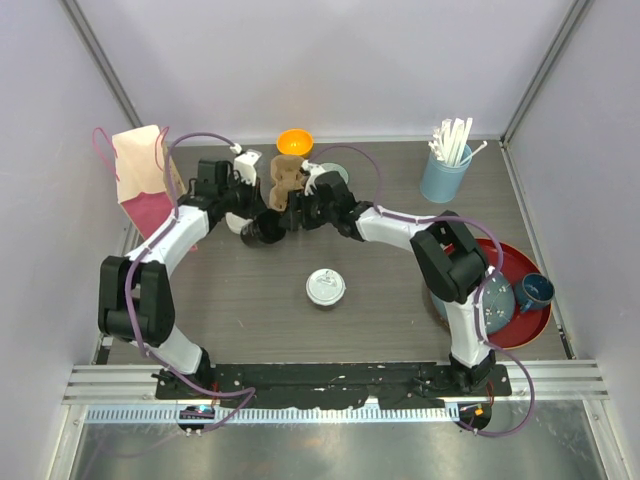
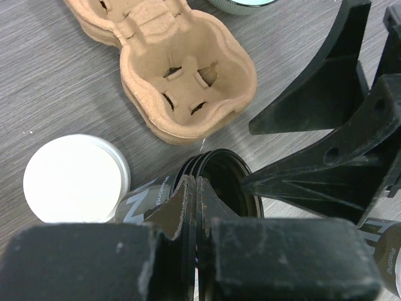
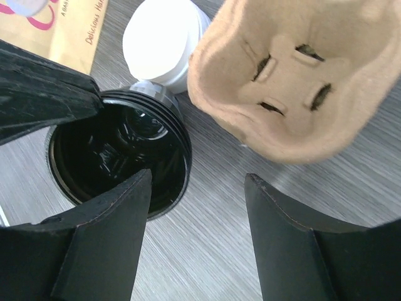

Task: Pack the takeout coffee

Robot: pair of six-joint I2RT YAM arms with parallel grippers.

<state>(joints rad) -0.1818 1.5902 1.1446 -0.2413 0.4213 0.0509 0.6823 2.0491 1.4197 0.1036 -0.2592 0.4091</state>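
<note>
At the far middle of the table (image 1: 200, 300), an open black cup (image 3: 119, 157) lies on its side with its mouth to the right. The left arm leans in from the left. The left gripper (image 2: 195, 188) is pinched tight on the cup's rim. The right arm bends in from the right and points mostly left. The right gripper (image 3: 197, 177) has its jaws wide apart and holds nothing, with one finger just beside the cup. A brown tray (image 1: 286, 180) lies just beyond the cup. A lidded cup (image 2: 75, 179) stands just left of it. A second lidded cup (image 1: 325, 288) stands alone, nearer.
</note>
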